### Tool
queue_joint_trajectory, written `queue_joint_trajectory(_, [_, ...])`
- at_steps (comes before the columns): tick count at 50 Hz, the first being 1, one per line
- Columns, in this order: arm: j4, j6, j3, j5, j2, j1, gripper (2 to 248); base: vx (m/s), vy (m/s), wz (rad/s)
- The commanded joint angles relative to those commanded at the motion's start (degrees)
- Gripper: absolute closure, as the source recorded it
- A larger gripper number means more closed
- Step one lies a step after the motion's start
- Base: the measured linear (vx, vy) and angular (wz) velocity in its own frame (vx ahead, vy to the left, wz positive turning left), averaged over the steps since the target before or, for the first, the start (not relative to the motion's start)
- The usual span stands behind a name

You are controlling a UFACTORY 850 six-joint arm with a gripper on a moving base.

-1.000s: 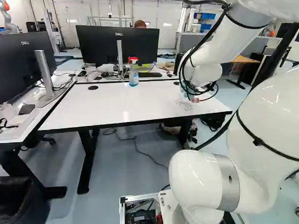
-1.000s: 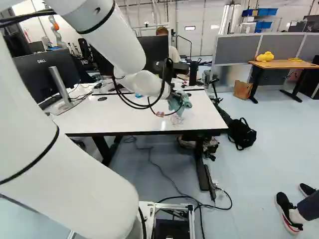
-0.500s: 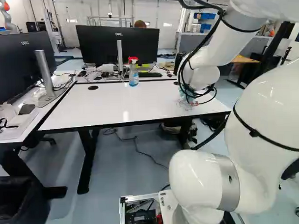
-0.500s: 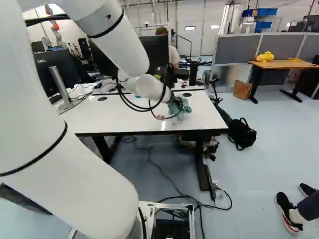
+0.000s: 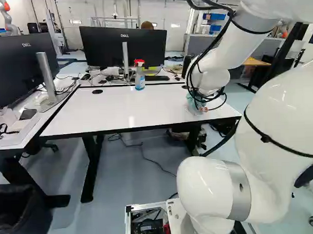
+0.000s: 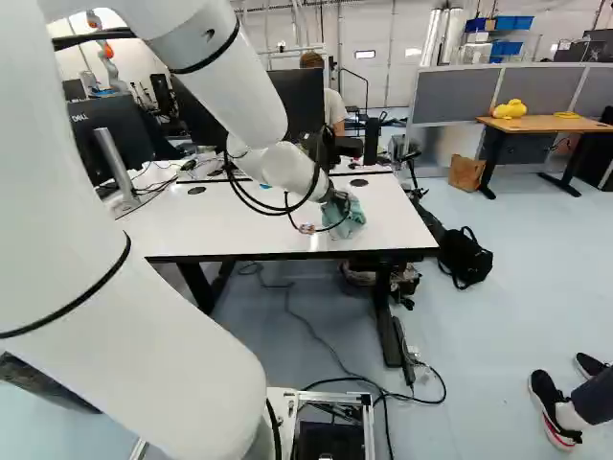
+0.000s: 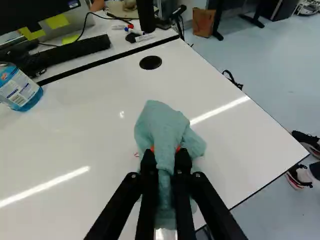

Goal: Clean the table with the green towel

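Pinched between both fingers of the gripper (image 7: 165, 156): green towel (image 7: 162, 122), bunched on the white surface (image 7: 100, 125). Just beside the towel: small red mark (image 7: 136, 154). Judged to be at the wiping stage, probably early; left to do: this mark and anything hidden beneath.

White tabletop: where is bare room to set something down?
The tabletop is bare from the blue spray bottle to the near edge and, in the right base view, right of the green towel. Crowded: under the black gripper and around the black keyboard beyond.
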Motion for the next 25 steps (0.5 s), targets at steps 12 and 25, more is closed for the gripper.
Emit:
queue_joint_trajectory(12, [0.00,0.00,0.00,-2.69,0.00,0.00,213,0.000,0.000,0.000])
queue_joint_trajectory(25, [0.00,0.00,0.00,-5.61,0.00,0.00,213,0.000,0.000,0.000])
